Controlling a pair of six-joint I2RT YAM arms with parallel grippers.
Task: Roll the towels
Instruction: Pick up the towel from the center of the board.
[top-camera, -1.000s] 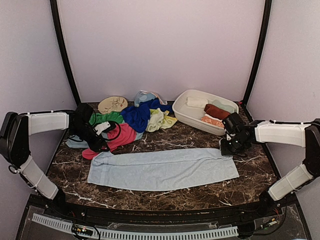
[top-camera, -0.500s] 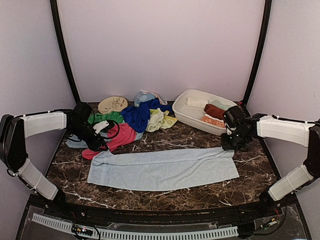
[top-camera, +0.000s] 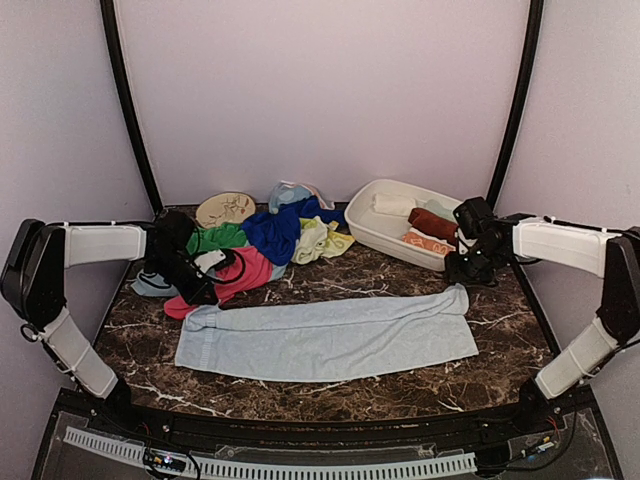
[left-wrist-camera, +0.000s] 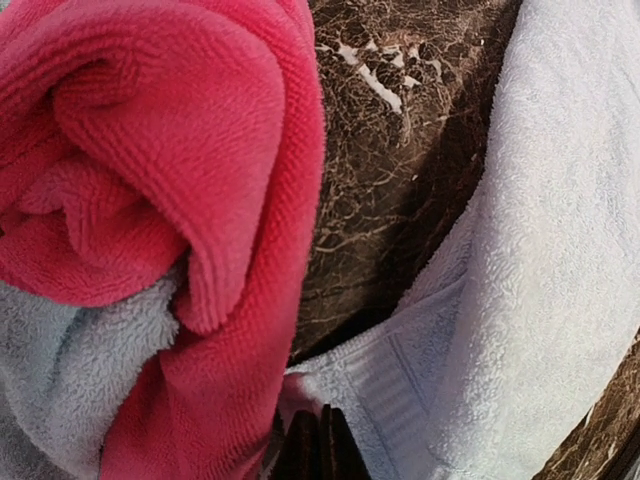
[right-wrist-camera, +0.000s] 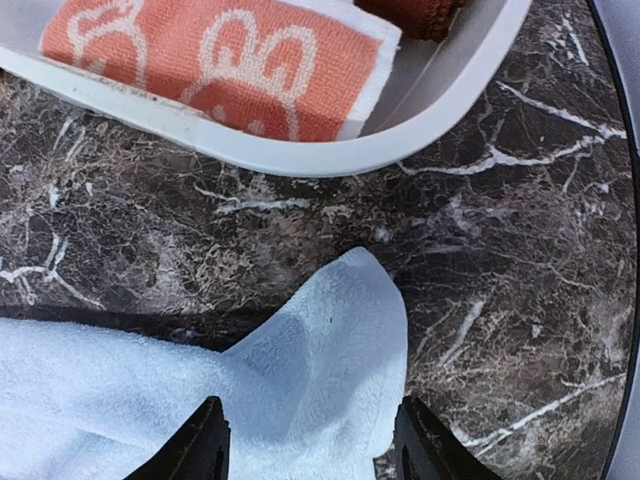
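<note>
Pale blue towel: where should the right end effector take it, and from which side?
Probably the far right corner: the pale blue towel lies flat, but there it bunches up off the table. Come straight down; the right end effector hangs open astride it.

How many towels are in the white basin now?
4: a white roll at the far left end, a rust-brown roll in the middle, an orange patterned one nearest, a pale one behind. More may lie beneath.

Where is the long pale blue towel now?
Top view: the pale blue towel lies flat across the table's middle, in front of the towel pile and the white basin.
</note>
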